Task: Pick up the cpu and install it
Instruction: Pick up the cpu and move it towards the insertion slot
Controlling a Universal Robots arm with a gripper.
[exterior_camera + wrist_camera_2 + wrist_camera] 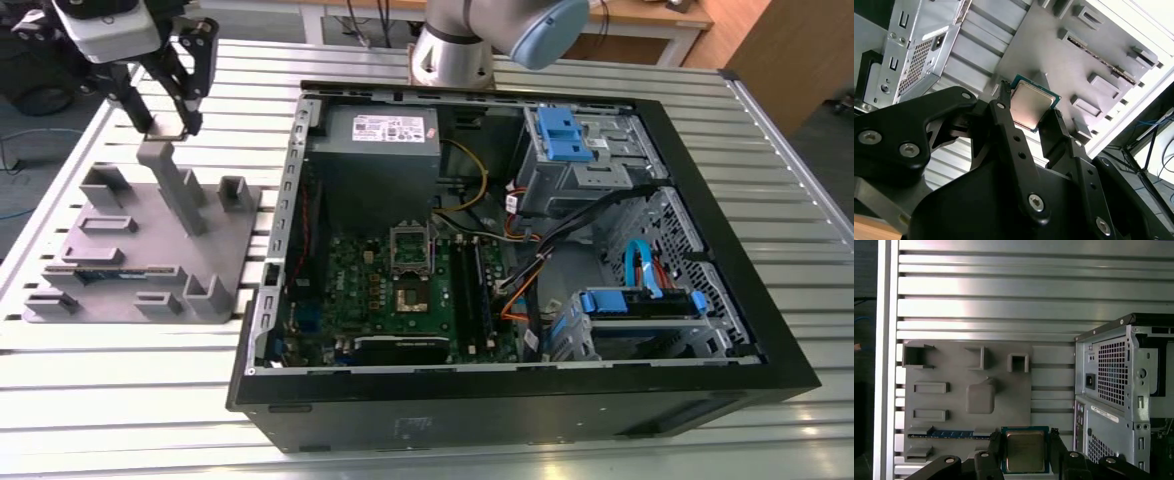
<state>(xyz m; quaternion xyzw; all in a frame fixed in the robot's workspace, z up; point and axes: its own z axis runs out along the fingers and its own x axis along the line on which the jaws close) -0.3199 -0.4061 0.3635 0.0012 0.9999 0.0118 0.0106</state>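
Note:
The cpu (1030, 104) (1025, 452), a small square chip with a shiny metal top and green rim, sits pinched between the two black fingers of my gripper (1028, 107) (1025, 439) in both wrist views. In the exterior view the gripper (167, 126) hangs at the far left, just above the tall post of a grey fixture tray (147, 235), well clear of the computer case. The green motherboard (387, 300) lies inside the open case, with its socket (410, 297) bare and the silver frame (411, 245) standing beside it.
The open black computer case (747, 300) fills the exterior view's right and centre, with a power supply (380, 135), cables and blue drive bays (574, 135). A memory stick (114, 270) (949, 434) lies in the fixture tray. The table is ribbed metal (1004, 300).

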